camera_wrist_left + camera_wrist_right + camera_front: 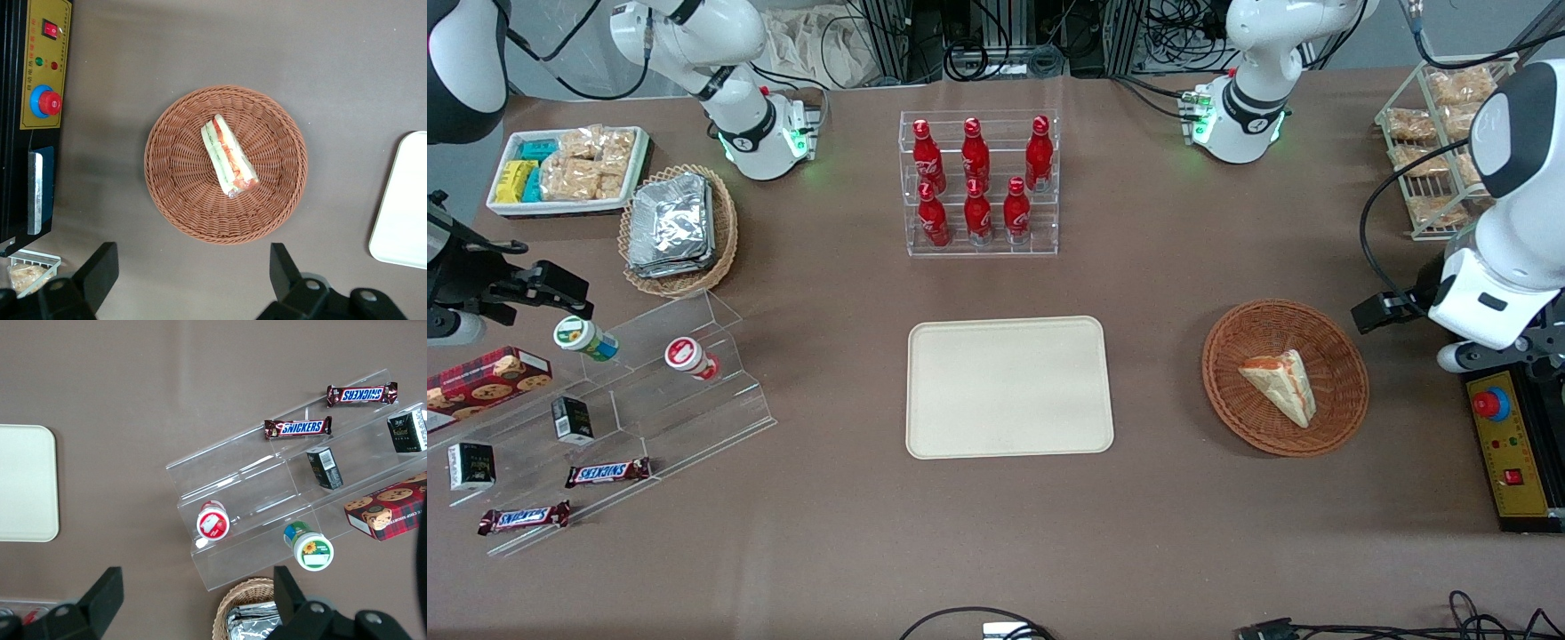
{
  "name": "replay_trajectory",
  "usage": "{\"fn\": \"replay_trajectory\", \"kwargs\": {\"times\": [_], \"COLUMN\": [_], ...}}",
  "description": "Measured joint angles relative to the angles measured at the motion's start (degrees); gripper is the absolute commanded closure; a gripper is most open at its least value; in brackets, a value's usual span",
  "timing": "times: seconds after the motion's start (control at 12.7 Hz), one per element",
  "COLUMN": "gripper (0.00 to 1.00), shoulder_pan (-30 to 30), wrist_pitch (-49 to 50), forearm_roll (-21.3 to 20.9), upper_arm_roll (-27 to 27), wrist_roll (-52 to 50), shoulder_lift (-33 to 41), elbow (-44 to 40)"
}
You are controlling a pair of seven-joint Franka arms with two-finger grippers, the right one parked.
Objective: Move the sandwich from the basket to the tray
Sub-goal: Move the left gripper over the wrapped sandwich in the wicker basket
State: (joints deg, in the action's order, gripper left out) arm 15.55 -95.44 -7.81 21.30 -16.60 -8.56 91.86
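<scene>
Awaiting pickup: sandwich in basket

The sandwich [229, 159] lay on its side at the basket's [173, 200] centre, filling edge upward, well apart from the bare tray [1009, 388]. The gripper [189, 273] hovered high above the basket rim, fingers spread wide, holding nothing, evidently positioned for descent.

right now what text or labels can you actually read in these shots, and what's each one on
"SNICKERS": on one candy bar on the clear stepped stand.
"SNICKERS": on a second candy bar on that stand.
Coca-Cola script on the red bottles: too small to read.
Cookie box, black cartons, cup lids, control box: print too blurred.
Sandwich, basket, tray: no text.
The gripper hangs open above the basket.
</scene>
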Motion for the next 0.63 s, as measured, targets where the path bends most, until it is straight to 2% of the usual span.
{"fn": "replay_trajectory", "kwargs": {"times": [0.63], "gripper": [0.00], "shoulder_pan": [0.33], "wrist_pitch": [0.01], "forearm_roll": [0.06], "upper_arm_roll": [-0.20], "wrist_roll": [-2.83], "shoulder_lift": [-4.16], "elbow": [-0.64]}}
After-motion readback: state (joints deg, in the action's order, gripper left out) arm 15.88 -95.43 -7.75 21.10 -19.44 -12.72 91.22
